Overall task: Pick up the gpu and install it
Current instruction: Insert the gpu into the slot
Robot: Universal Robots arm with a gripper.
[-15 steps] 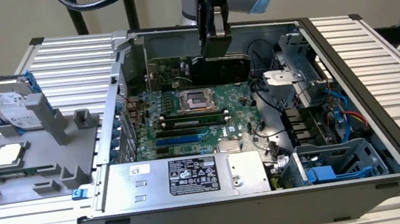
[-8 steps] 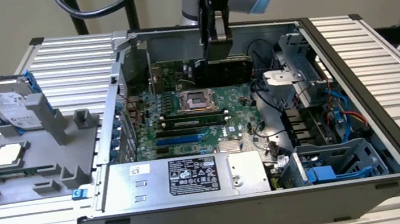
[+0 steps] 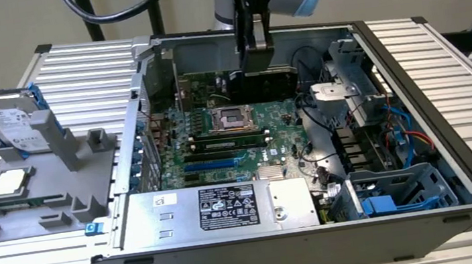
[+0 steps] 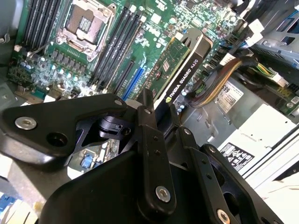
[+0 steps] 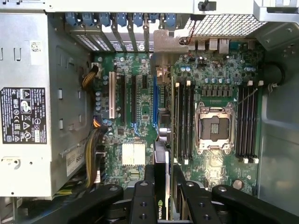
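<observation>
The gripper (image 4: 161,106) is clamped on the gpu (image 4: 180,70), holding it on edge above the motherboard (image 5: 140,121) inside the open computer case (image 3: 433,118); pickup looks done; seating it in the motherboard is not yet done.

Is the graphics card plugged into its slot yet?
Out: the gpu is clamped in the gripper, and the blue slot is empty.

Free room surrounds the end effector (image 5: 163,175) above the green motherboard (image 5: 215,172); a silver power supply box (image 5: 46,93) and yellow cables (image 5: 91,154) flank it.
</observation>
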